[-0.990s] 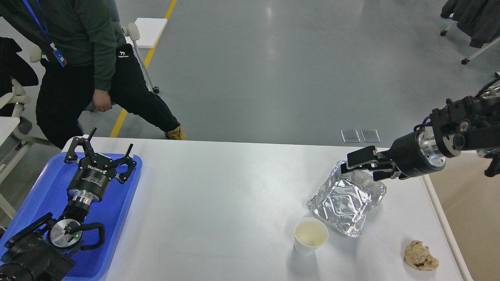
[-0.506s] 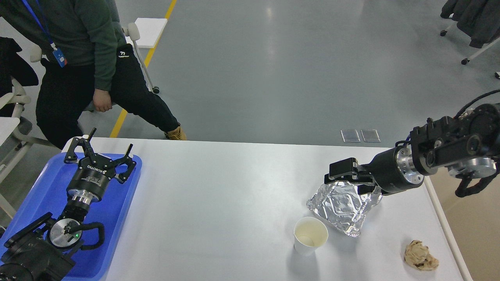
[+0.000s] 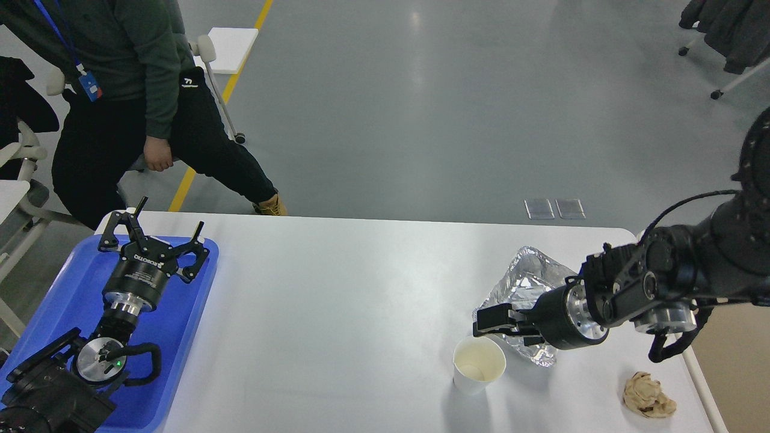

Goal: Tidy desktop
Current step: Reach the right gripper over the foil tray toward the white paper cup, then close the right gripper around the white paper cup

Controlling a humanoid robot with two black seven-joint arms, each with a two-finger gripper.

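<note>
The desktop filled the lower frame. 3 items remained on it at lower right: foil tray, paper cup, crumpled paper. Right gripper: fingers apart, empty. Left gripper: fingers apart, empty.

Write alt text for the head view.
The right gripper reaches over a crumpled foil tray toward a paper cup on the white desktop. The left gripper hovers open over a blue tray; a crumpled brown napkin lies front right.
</note>
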